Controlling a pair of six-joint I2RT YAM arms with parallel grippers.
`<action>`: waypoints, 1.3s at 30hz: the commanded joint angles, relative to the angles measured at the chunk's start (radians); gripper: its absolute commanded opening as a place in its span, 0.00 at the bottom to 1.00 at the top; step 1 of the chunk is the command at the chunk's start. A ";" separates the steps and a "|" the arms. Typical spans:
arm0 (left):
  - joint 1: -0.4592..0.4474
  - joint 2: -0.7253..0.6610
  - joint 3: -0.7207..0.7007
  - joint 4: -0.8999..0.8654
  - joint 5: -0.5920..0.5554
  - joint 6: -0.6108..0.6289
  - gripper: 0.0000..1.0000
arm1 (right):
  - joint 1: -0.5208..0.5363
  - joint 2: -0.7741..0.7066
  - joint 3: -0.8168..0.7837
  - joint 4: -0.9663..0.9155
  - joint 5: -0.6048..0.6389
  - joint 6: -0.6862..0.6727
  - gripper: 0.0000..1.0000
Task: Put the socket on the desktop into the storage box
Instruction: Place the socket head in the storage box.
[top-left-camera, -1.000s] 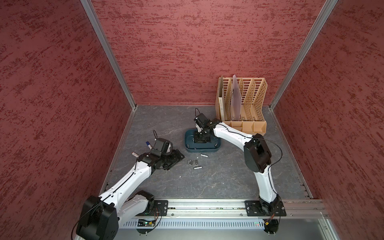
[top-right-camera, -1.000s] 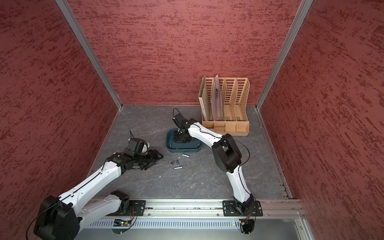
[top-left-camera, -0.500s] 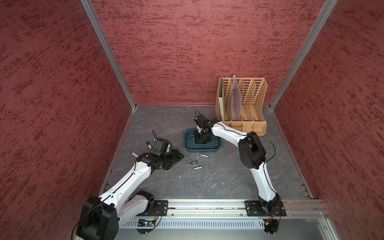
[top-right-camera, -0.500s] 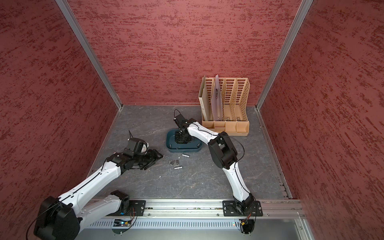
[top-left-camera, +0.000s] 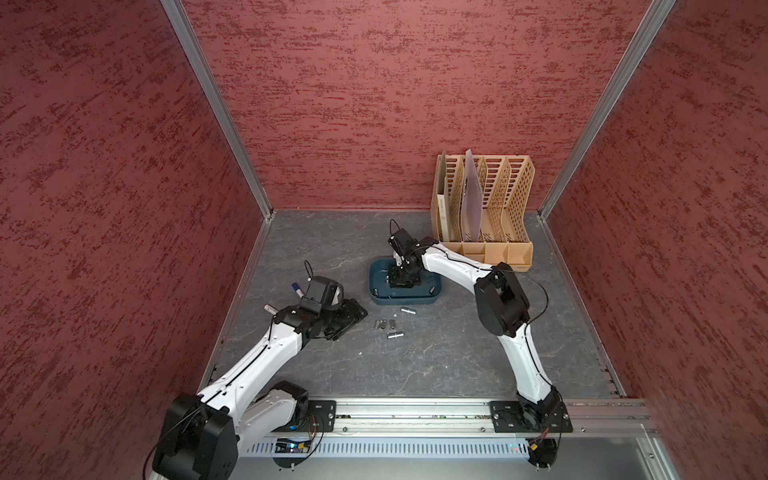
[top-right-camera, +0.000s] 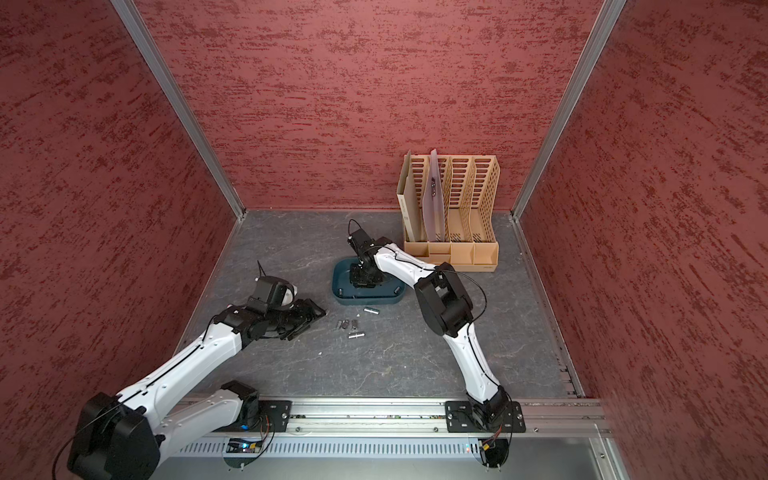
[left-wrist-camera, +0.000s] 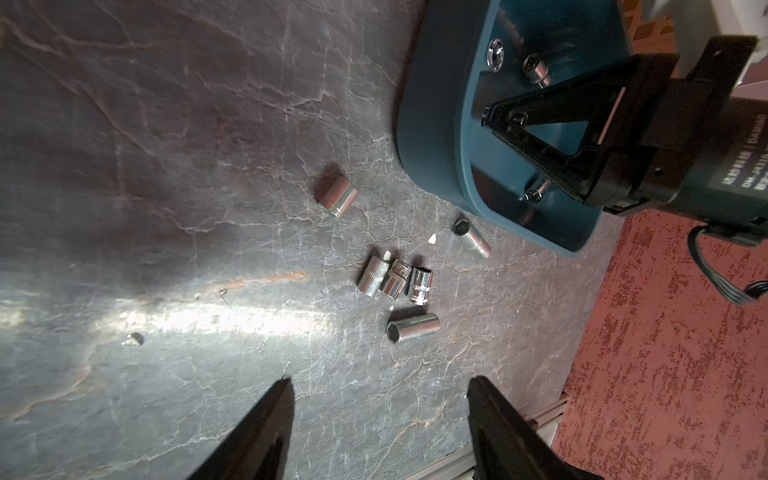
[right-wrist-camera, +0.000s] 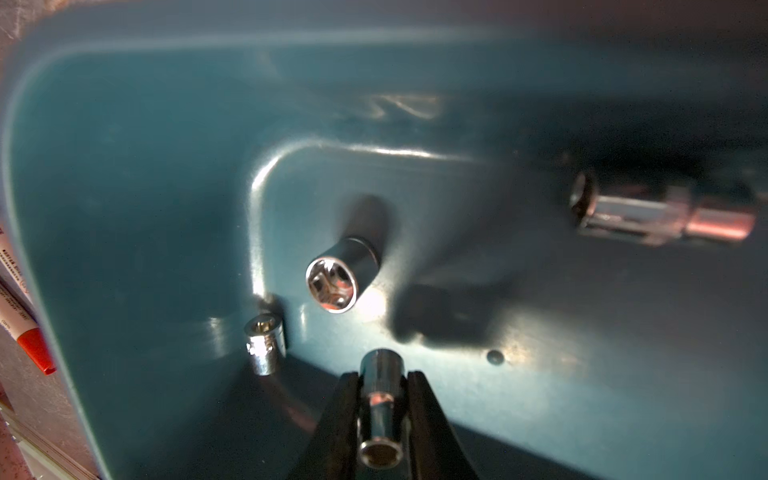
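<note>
The dark teal storage box (top-left-camera: 376, 291) (top-right-camera: 338, 291) sits mid-desktop (top-left-camera: 436, 365). My right gripper (right-wrist-camera: 382, 374) reaches down inside it, shut on a chrome socket (right-wrist-camera: 380, 399) that hangs just above the box floor (right-wrist-camera: 540, 374). Three other sockets (right-wrist-camera: 332, 282) (right-wrist-camera: 266, 340) (right-wrist-camera: 660, 216) lie in the box. On the desktop in front of the box lie several loose sockets (left-wrist-camera: 395, 280) (left-wrist-camera: 412, 327) (left-wrist-camera: 336, 196) (left-wrist-camera: 471, 237) (top-left-camera: 384, 324). My left gripper (left-wrist-camera: 382, 380) (top-left-camera: 353, 318) hovers low beside them, open, with nothing between its fingers.
A tall tan perforated file rack (top-left-camera: 484, 208) stands at the back right, close behind the right arm. Two markers (top-left-camera: 297, 289) (top-left-camera: 270, 308) lie near the left wall behind my left arm. A metal rail (top-left-camera: 415, 415) runs along the front edge.
The right arm's elbow has shifted a little to the left while its gripper stays in the box with the socket. The left arm has not moved.
</note>
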 joint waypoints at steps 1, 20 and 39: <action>0.010 -0.014 -0.012 -0.007 0.003 0.011 0.69 | -0.006 0.014 0.033 -0.008 -0.011 0.005 0.25; 0.014 0.006 0.001 -0.004 -0.009 0.014 0.69 | 0.003 -0.146 -0.034 -0.010 0.043 -0.005 0.42; 0.005 0.109 0.065 -0.036 -0.052 0.059 0.69 | 0.072 -0.514 -0.439 0.150 0.046 0.016 0.43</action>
